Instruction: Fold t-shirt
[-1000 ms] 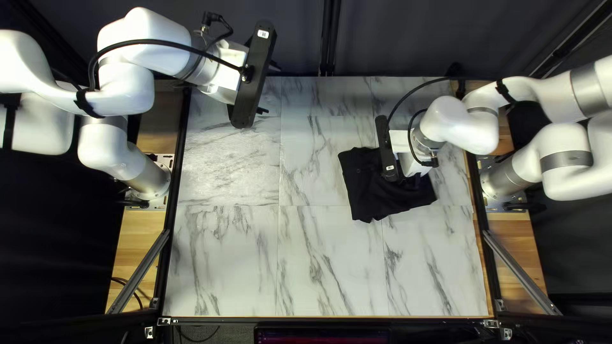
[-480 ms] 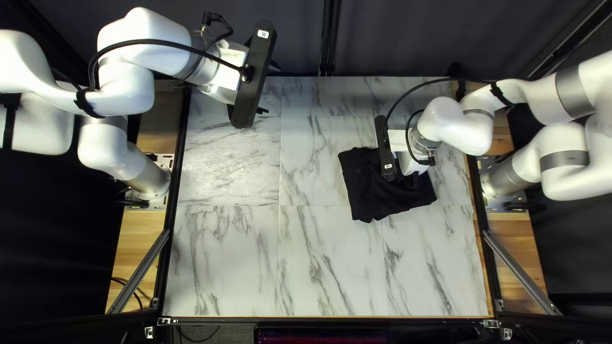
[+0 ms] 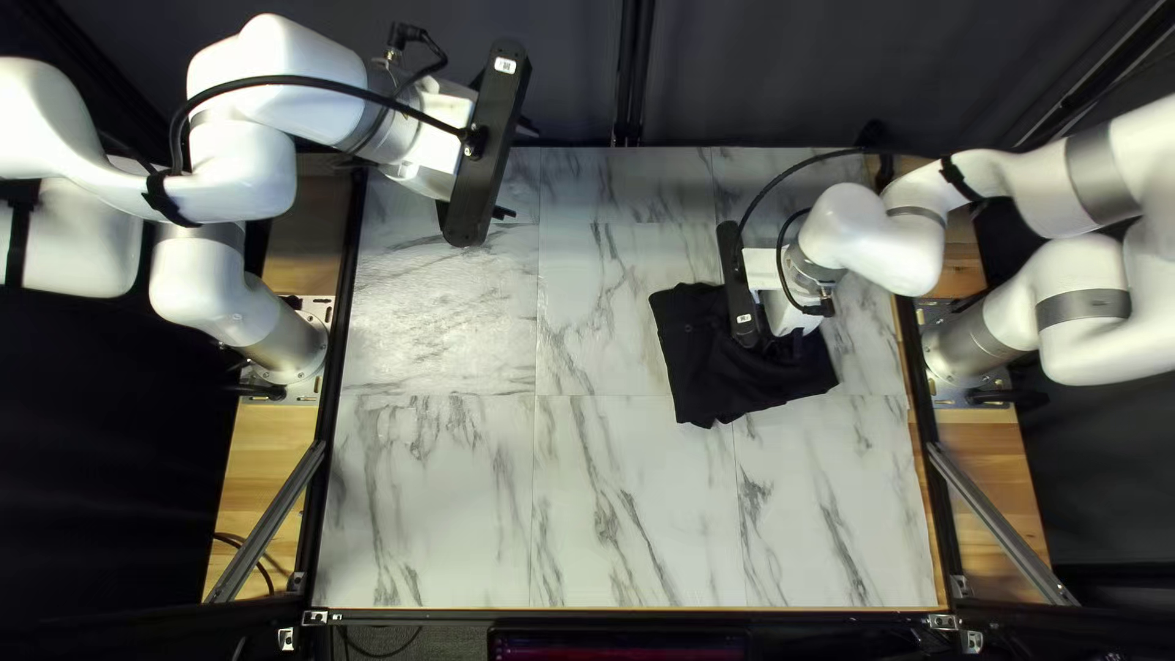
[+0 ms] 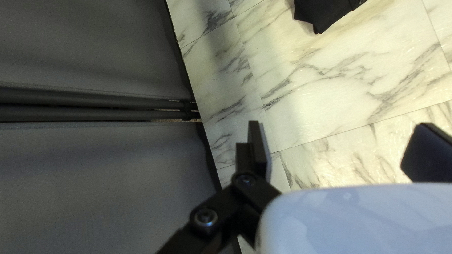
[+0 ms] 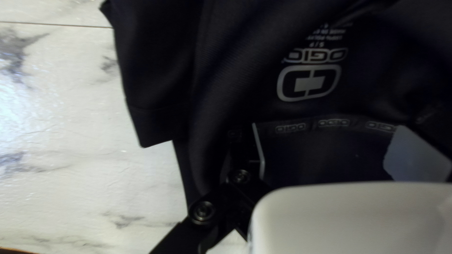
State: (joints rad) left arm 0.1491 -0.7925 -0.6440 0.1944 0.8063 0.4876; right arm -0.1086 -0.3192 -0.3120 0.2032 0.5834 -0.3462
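My left gripper (image 3: pixel 502 213) hangs over the far left part of the table, away from the cloth. In its wrist view the left gripper (image 4: pixel 336 143) is open with nothing between its fingers. The black t-shirt (image 3: pixel 716 382) lies bundled right of centre, with my right gripper (image 3: pixel 783 349) low over its right part. In the right wrist view the right gripper (image 5: pixel 327 146) stands open, its fingers wide apart at the collar area of the shirt (image 5: pixel 160 70); whether they touch cloth is unclear. A corner of the shirt (image 4: pixel 325 13) shows far ahead in the left wrist view.
The marble-patterned table (image 3: pixel 612 490) shows bare surface left of and in front of the shirt. A dark curtain (image 3: pixel 783 74) hangs behind the far edge. Metal frame bars (image 3: pixel 267 520) flank the table. A dark screen (image 3: pixel 618 644) sits at the near edge.
My right gripper has shifted slightly toward the left of the top left view, over the shirt. The left arm and the shirt's visible outline have stayed put.
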